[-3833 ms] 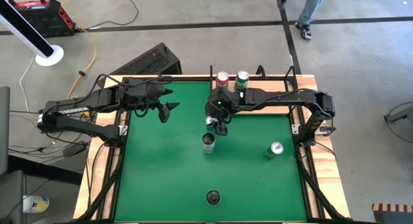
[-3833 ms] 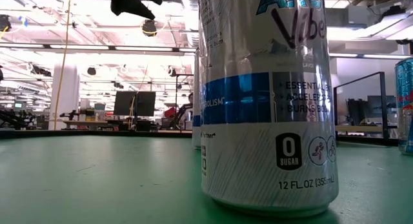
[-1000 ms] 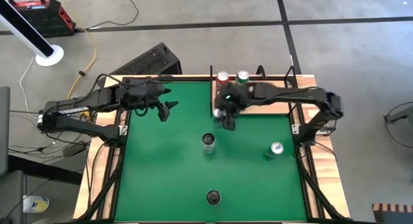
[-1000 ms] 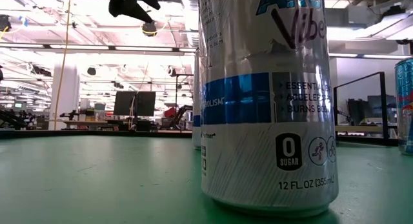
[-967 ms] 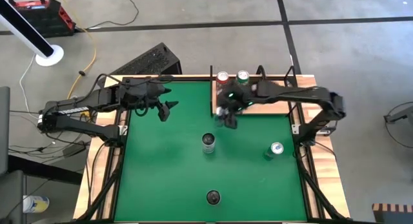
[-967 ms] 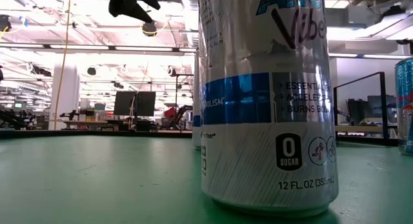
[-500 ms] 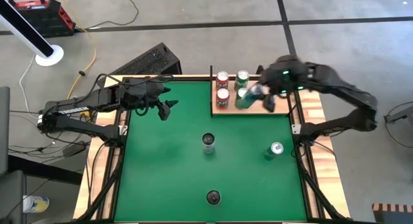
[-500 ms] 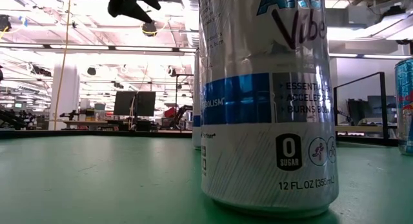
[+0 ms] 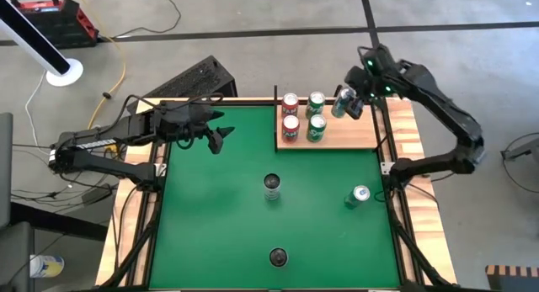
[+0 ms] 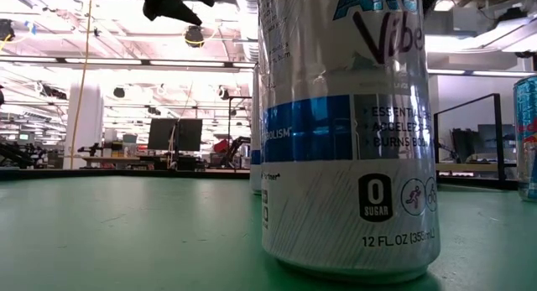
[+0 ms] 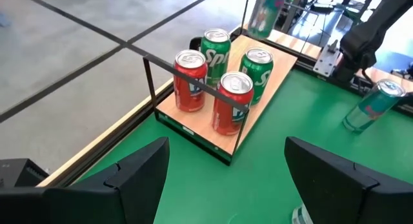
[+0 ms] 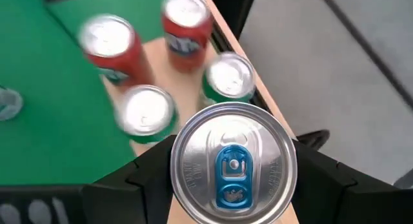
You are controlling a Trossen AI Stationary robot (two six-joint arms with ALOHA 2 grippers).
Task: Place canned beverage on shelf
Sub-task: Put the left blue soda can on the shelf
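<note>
The shelf, a pale-wood panel with a black edge, lies at the table's far side, right of the middle. On it stand two red cans and two green cans. My right gripper is shut on a silver-topped can with a blue tab, high over the shelf's far right corner. That can shows blurred in the left wrist view. My left gripper is open and empty, hovering over the table's far left part. The left wrist view shows it facing the shelf. My right gripper pinches the can's side wall just below the top rim between its two fingers, one on each side. The fingers come from above, pointing down. The can is lifted clear over the shelf, top up, somewhat tilted in the high view.
A silver can stands mid-table, a teal can to the right, and a dark-topped can near the front edge. That last can fills the low view. A thin black frame stands around the shelf.
My right gripper has gone from the shelf's near left corner toward the table's right and far edges, and up. It now holds a can over the shelf's far right corner. A red and a green can now stand on the shelf's near half.
</note>
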